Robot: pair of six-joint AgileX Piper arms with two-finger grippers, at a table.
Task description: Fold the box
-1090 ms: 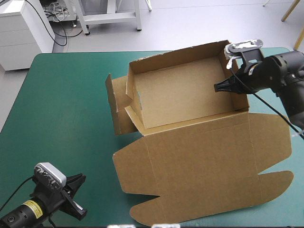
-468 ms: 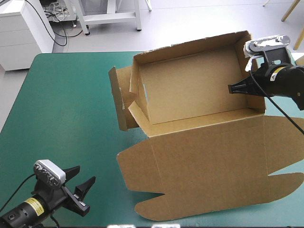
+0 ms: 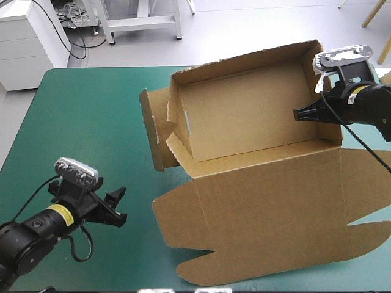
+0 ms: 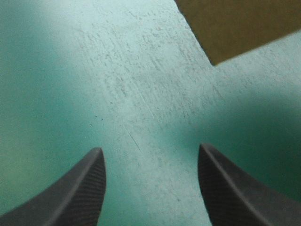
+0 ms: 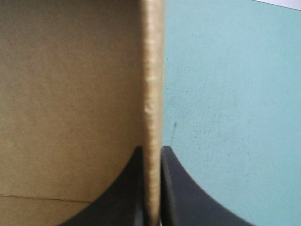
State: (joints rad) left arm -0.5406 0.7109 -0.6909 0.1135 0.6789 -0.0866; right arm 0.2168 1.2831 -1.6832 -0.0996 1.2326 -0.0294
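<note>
Right pincer clamps the box's right wall, steadying it on the surface's far right; left pincer hangs spread open near the flat lid, seemingly ready to help.

We looked from above and behind, forward and down, taking in the whole teal-green surface around the brown box. Our left wrist camera hung close over bare surface beside the box, sharing with that view only a corner of its flat lid beyond the left fingers. Our right wrist camera peered closely along the box's end wall, the right fingers pressed to it.
</note>
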